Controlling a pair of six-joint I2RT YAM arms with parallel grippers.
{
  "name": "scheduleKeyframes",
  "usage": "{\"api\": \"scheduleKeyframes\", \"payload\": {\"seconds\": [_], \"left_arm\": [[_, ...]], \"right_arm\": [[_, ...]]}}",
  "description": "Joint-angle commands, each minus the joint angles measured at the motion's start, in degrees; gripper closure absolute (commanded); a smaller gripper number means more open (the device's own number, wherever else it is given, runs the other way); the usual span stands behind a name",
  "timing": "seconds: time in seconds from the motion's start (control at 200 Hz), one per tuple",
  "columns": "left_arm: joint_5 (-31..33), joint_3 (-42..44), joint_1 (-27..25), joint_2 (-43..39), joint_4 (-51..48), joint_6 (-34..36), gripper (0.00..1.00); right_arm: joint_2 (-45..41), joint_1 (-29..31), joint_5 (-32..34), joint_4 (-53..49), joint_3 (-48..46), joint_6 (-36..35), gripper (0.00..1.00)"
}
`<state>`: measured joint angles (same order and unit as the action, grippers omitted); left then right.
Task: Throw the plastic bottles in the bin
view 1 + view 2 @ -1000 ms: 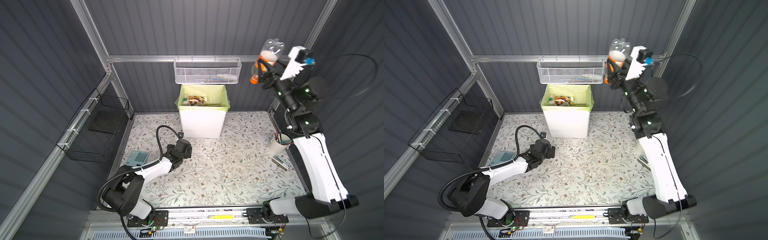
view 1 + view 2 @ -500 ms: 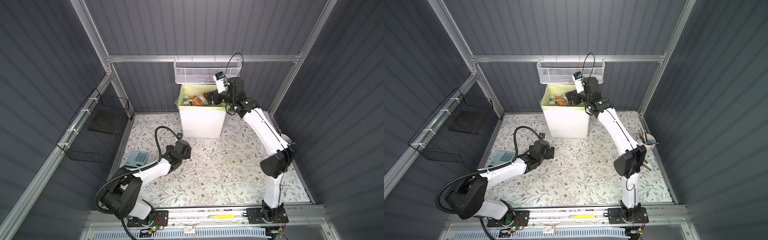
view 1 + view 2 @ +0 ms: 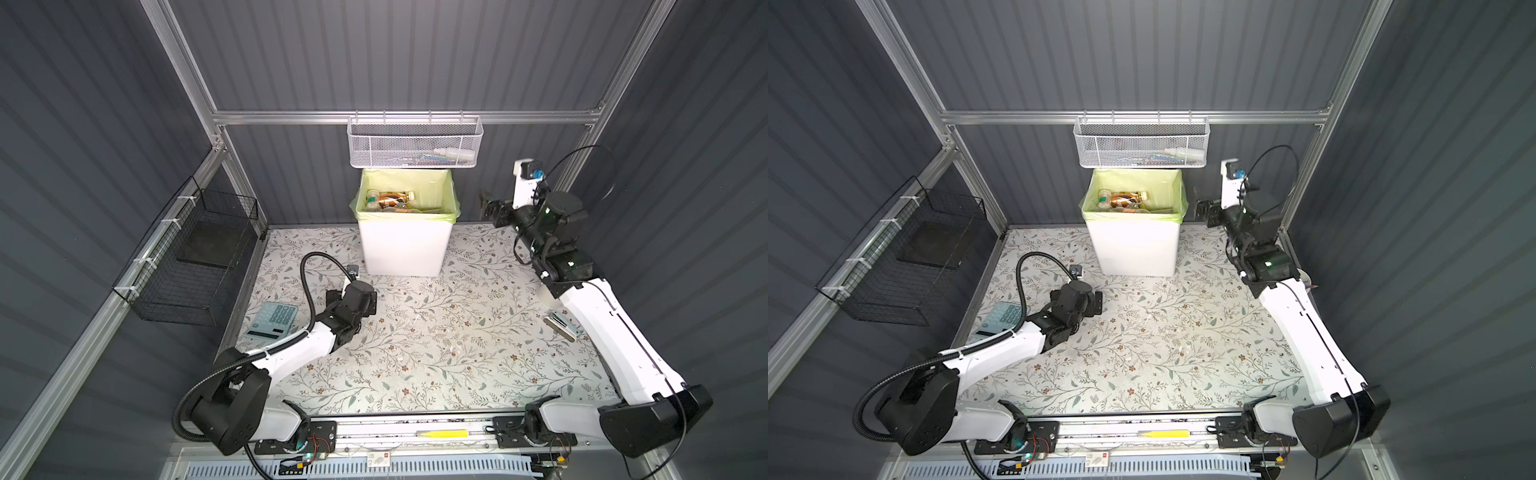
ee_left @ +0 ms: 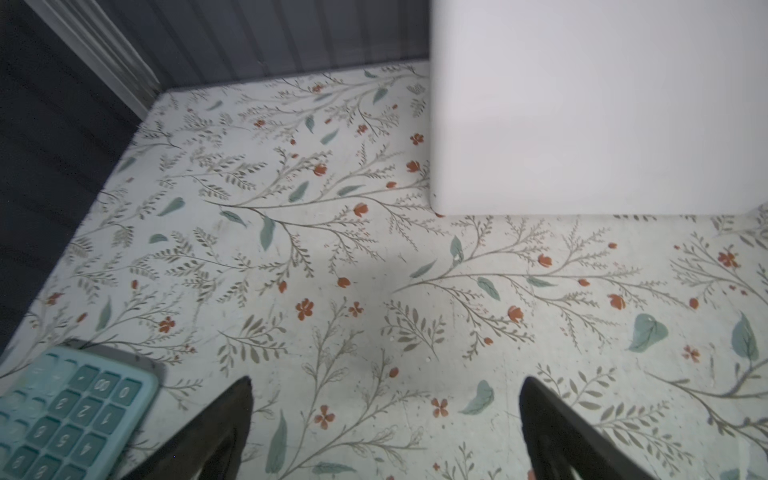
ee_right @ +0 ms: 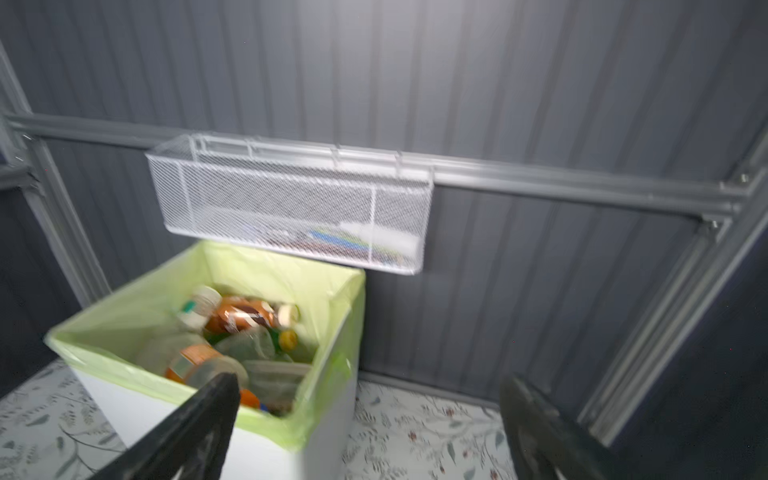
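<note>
Floral table (image 4: 374, 291); calculator (image 4: 70, 415) digits; bottles (image 5: 241, 316), labels blurred

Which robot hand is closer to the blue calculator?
The left one. The left gripper is open, close by the calculator, low over the table. The right gripper, also open, is raised far across, on the other side of the bin.

Walls: dark grey ribbed panels (image 3: 395, 54) on three sides, filling the upper frame in both top views.
Frame: silver aluminium rails (image 3: 291, 117), one running level across upper centre.
Floor: pale sheet printed with leaves and small red flowers (image 3: 436, 340), lower centre.
Fittings: white wire mesh basket (image 3: 413, 145) hung on the rear rail; black wire basket (image 3: 195, 257) at left.
Light: even.
</note>
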<state>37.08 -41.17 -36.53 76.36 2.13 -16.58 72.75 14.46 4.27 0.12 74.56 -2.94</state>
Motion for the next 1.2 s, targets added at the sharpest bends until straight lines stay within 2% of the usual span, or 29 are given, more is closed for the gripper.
{"api": "scheduleKeyframes", "payload": {"seconds": [0.0, 0.15, 0.33, 0.5, 0.57, 0.81, 0.886, 0.961, 1.041, 1.191], "left_arm": [[9.8, 2.7, 0.5, -4.7, 2.2, 1.2, 0.0], [17.6, 5.7, 0.9, -9.9, 5.0, 3.3, 0.0], [20.0, 7.4, 3.3, -10.9, 8.9, 8.4, 0.0], [19.4, 7.0, 8.3, -7.5, 9.2, 8.1, 0.0], [18.2, 7.9, 10.7, -6.7, 11.0, 8.5, 0.0], [4.9, 13.7, 21.4, -1.5, 25.0, 12.2, 0.0], [-0.4, 15.3, 24.3, 0.9, 30.4, 13.4, 0.0], [-7.8, 17.0, 27.5, 3.7, 36.7, 14.3, 0.0], [-14.2, 17.4, 30.5, 6.9, 40.5, 13.6, 0.0], [-22.3, 18.0, 34.8, 14.6, 49.5, 12.4, 0.0]], "right_arm": [[-4.1, -3.9, -0.4, 5.3, -12.2, 2.0, 0.01], [-9.7, -7.8, 4.0, 13.4, -31.2, 2.1, 0.01], [-11.7, -12.3, 5.3, 30.7, -49.1, 3.5, 0.01], [-3.7, -15.6, 2.1, 43.5, -54.8, 5.0, 0.01], [-0.4, -16.7, -1.1, 44.9, -54.8, 5.6, 0.01], [11.7, -17.9, -5.1, 59.0, -56.6, 5.7, 0.01], [9.8, -18.4, -5.5, 52.6, -55.2, 6.2, 0.01], [11.4, -18.7, -6.0, 57.6, -56.3, 6.2, 0.01], [10.5, -18.7, -6.0, 54.6, -55.6, 6.4, 0.01], [11.0, -18.7, -6.0, 56.0, -55.9, 6.3, 0.01]]}}
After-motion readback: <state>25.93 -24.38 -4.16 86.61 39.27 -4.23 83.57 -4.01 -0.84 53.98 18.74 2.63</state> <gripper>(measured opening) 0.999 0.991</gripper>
